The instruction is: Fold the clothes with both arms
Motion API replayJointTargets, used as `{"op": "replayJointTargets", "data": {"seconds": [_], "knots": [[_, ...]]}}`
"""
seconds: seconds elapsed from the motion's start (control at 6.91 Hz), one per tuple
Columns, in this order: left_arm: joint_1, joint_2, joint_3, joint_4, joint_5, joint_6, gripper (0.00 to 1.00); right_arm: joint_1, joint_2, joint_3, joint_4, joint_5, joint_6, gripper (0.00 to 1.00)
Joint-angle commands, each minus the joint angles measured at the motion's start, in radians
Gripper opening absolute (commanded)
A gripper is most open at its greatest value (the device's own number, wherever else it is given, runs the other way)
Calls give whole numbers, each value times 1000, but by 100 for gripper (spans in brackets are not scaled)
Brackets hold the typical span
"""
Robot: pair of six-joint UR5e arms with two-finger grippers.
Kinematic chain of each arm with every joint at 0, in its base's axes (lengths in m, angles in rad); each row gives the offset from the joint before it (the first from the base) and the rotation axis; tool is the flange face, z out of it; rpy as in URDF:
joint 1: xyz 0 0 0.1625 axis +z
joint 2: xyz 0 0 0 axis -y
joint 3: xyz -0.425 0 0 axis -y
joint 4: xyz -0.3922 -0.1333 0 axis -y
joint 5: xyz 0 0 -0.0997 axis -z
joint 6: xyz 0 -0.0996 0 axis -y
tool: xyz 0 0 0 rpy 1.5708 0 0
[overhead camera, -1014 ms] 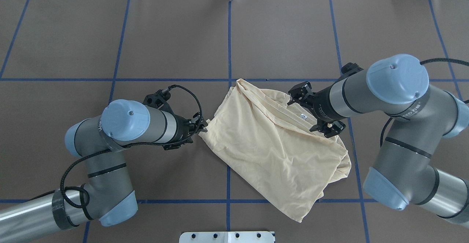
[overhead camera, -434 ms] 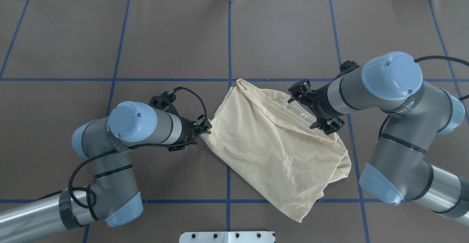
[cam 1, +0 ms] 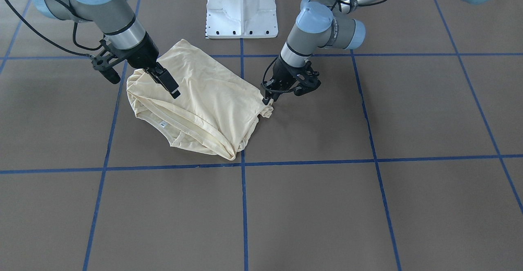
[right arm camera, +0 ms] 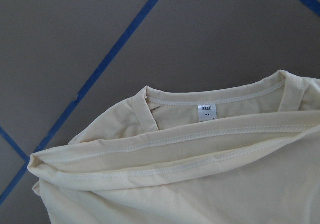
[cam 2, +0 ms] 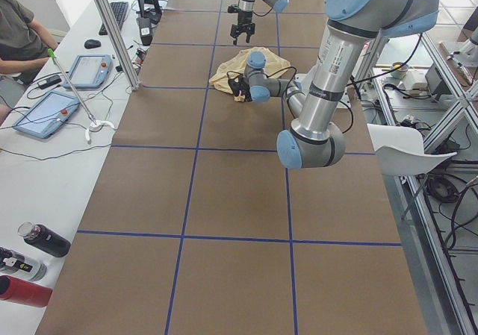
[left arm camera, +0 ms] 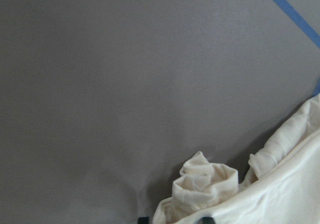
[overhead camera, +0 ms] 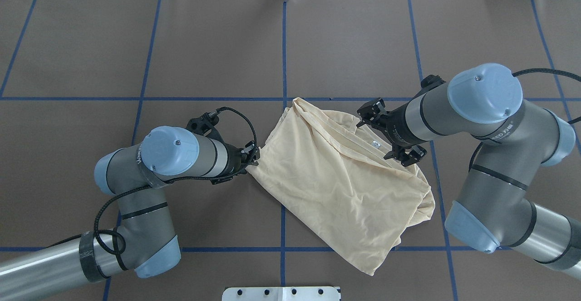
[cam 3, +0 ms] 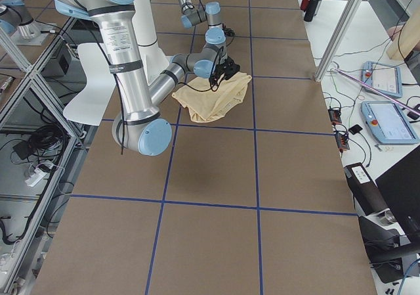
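The pale cream-yellow shirt [overhead camera: 345, 178] lies bunched and partly folded mid-table, also in the front view [cam 1: 208, 99]. Its print is hidden. The ribbed collar and white neck label [right arm camera: 207, 112] face up near the right arm. My left gripper [overhead camera: 253, 156] is low at the shirt's left corner [cam 1: 267, 99]. It is closing on a rolled bit of fabric [left arm camera: 205, 179]. My right gripper [cam 1: 173, 91] hovers over the shirt near the collar, open and holding nothing. Its fingers do not show in the right wrist view.
The white pedestal base [cam 1: 241, 9] stands at the robot's side of the brown table, which has blue tape grid lines [overhead camera: 283, 42]. A side bench with tablets [cam 2: 45, 111] and bottles [cam 2: 37, 238] runs past the table's far edge.
The left arm's elbow has shifted slightly right, toward the shirt, with the gripper staying at the corner. The right arm has shifted slightly left. The shirt has barely moved.
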Motion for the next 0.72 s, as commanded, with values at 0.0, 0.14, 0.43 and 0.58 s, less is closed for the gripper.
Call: {"op": "replayJointTargets", "data": {"seconds": [0.0, 0.14, 0.43, 0.58], "knots": [[-4, 4, 6, -1, 6, 8, 0, 0, 0, -7, 0, -1, 0, 100], [-31, 8, -6, 7, 15, 11, 0, 0, 0, -7, 0, -3, 0, 100], [-92, 3, 7, 5, 22, 175, 0, -1, 0, -10, 0, -3, 0, 100], [-135, -2, 25, -5, 24, 236, 0, -1, 0, -13, 0, -4, 0, 100]]}}
